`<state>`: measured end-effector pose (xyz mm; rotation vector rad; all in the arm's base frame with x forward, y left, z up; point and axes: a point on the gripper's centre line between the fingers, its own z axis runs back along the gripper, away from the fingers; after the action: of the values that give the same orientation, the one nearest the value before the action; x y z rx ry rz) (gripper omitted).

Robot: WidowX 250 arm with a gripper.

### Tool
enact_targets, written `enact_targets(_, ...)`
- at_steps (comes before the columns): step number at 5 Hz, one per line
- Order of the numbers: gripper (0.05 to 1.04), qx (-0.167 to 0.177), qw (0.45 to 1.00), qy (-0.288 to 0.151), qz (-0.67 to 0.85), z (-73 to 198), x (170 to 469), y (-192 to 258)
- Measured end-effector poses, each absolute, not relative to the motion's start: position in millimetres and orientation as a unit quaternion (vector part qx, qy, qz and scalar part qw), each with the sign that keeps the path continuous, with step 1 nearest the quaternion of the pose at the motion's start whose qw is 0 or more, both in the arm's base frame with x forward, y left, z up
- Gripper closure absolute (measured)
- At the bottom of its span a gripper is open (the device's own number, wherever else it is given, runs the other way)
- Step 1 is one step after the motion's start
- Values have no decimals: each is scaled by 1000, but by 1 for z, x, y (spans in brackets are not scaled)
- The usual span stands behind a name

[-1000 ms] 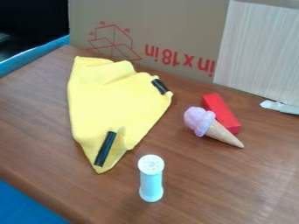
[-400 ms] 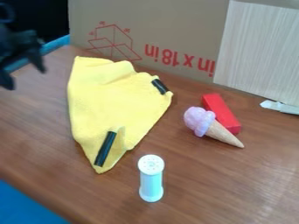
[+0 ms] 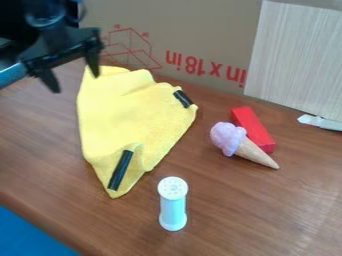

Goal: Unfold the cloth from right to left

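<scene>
While the brown wood surface is taken up partly by the cloth, its back side is walled off by cardboard printed in red, with a pale panel propped at the right. Blue stuff can be seen past the near left edge, and the far left corner of the room is pretty much swallowed in black.

The hand is held at the upper left, by the cloth's far corner. It's released, fingers spread well apart. One fingertip is seen against that corner, but whether the cloth is actually touched can't be told.

The cloth is yellow and laid left of the middle, kind of rumpled, with folds bunched along its far side and a small flap turned up at the near end. Two black strips are carried on it: one by the near tip, one by the right corner.

Off to the right, a toy ice cream is laid beside a red block, both apart from the cloth. A shaker is stood upright near the near tip, and the far side is hemmed in by the cardboard. Something white is left by the right edge.
</scene>
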<state>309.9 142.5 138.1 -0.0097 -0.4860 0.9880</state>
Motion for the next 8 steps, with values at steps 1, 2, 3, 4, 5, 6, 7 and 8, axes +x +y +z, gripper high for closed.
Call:
enact_targets(1,83,18,844,-216,491,135,324,132)
enact_targets(2,83,18,843,-200,500,132,342,117)
enact_targets(3,83,19,838,-188,512,123,356,111)
enact_targets(4,83,14,843,-178,507,119,369,95)
enact_targets(5,83,9,850,-170,498,116,380,79)
enact_targets(6,83,10,855,-158,494,109,389,63)
enact_targets(7,83,16,860,-158,486,101,398,52)
enact_targets(8,83,24,860,-155,486,90,409,45)
